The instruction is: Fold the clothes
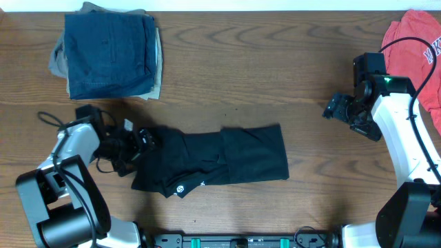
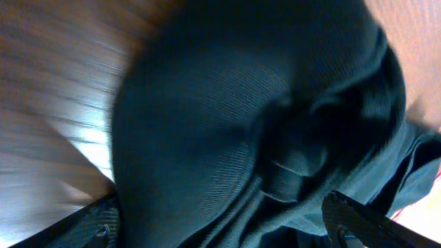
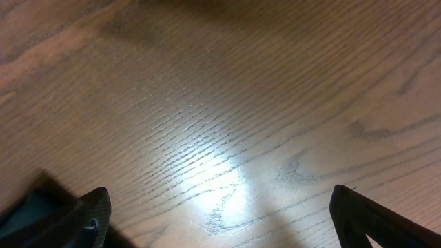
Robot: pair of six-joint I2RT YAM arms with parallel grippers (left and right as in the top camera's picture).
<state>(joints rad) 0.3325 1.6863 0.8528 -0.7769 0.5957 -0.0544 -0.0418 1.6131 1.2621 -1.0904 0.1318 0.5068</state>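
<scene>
Two sets of jaws are seen above a brown wood-grain desk [image 1: 227, 76]. The left jaws are spread wide and nothing is gripped by them. The black garment [image 1: 220, 162] is bunched directly under and ahead of them, and most of the left wrist view is filled by it, with a dark finger [image 2: 362, 222] seen at each lower corner. The garment is laid crumpled and partly folded on the desk, stretched from the left jaws toward the right jaws but ending well short of them. A small white round logo [image 1: 180, 188] is shown near its front edge. The right jaws are likewise held fully open and empty, over plain wood, where a bright glare is reflected. Well beyond the left jaws, a folded pile of blue denim and tan cloth [image 1: 110, 55] is stacked. Past the right jaws, at the desk's far corner, a red shirt [image 1: 413, 38] with lettering is cut off by the frame edge.
</scene>
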